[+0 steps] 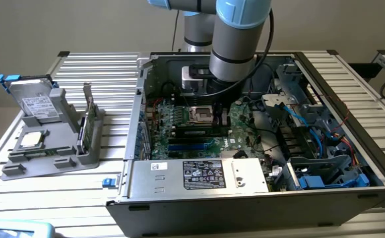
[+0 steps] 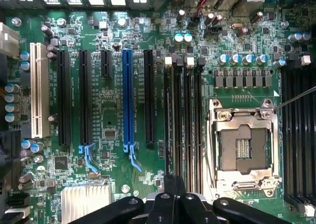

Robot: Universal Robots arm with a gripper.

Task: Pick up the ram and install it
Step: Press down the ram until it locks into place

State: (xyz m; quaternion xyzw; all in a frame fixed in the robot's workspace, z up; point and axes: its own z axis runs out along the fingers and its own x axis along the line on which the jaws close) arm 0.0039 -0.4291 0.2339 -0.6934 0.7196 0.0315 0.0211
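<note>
The claw [image 2: 176, 184] hangs inside the open computer case [image 1: 245, 213], its fingers drawn together with nothing between them. It sits directly over the long memory slots [image 2: 185, 125] on the motherboard [image 2: 113, 110], just beside the bare processor socket [image 2: 242, 147]. The ram [image 1: 84, 130] stands on edge in a memory slot on the motherboard, beside the processor socket. It is inside the case and right under the claw. By my reading, most of the job is done: the stick is already picked up and set in its slot, so at most pressing it home remains.
</note>
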